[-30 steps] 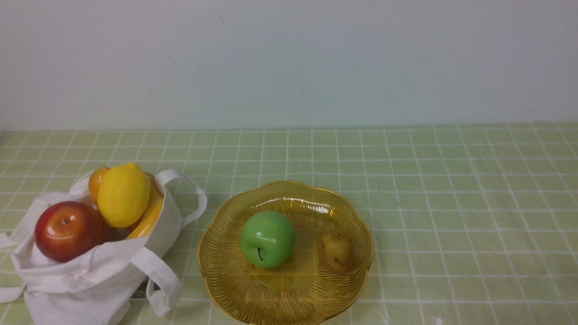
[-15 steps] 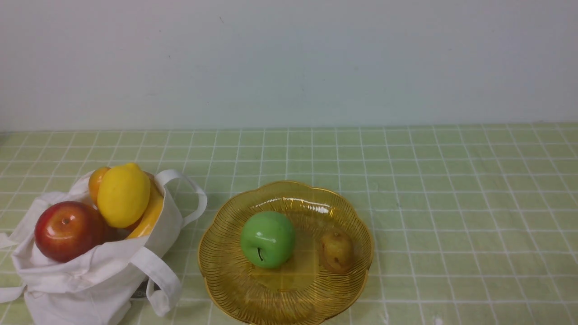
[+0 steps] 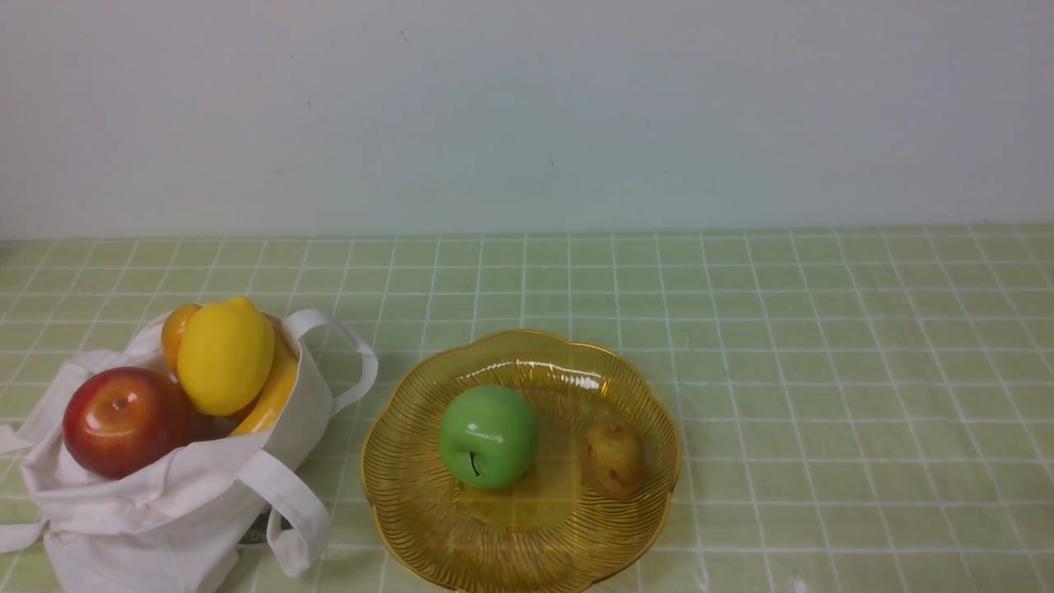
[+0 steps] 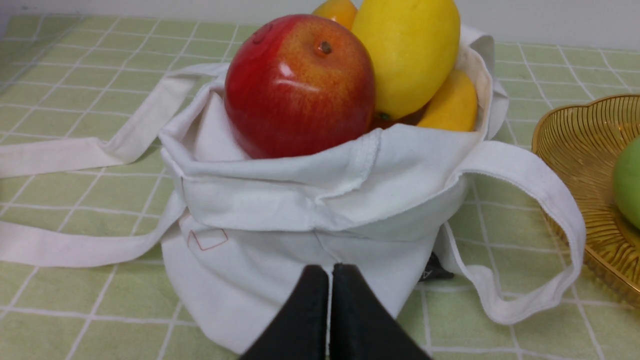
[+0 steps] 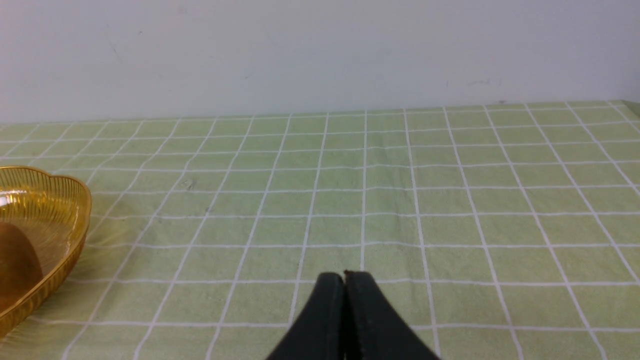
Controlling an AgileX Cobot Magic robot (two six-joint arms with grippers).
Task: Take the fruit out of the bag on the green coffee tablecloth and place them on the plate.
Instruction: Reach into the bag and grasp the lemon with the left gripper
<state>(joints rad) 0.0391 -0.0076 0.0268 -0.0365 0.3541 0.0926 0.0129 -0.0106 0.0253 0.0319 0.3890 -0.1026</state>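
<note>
A white cloth bag (image 3: pixel 156 511) (image 4: pixel 320 220) sits at the left of the green coffee tablecloth (image 3: pixel 823 371). Fruit fills its mouth: a red apple (image 3: pixel 123 420) (image 4: pixel 300 85), a yellow lemon (image 3: pixel 224 356) (image 4: pixel 407 52), an orange fruit (image 3: pixel 175 329) (image 4: pixel 337 9) behind them and a banana (image 3: pixel 276 395) (image 4: pixel 450 102). The amber plate (image 3: pixel 412 511) (image 4: pixel 575 145) (image 5: pixel 45 200) lies right of the bag. It holds a green apple (image 3: pixel 487 436) and a brownish fruit (image 3: pixel 615 457). My left gripper (image 4: pixel 330 272) is shut, empty, just short of the bag's front. My right gripper (image 5: pixel 344 279) is shut over bare cloth, right of the plate.
One loop handle (image 4: pixel 530 200) of the bag lies between bag and plate, another handle (image 4: pixel 75 150) trails the other way across the cloth. A pale wall (image 3: pixel 527 115) closes the far side of the table. Neither arm shows in the front view.
</note>
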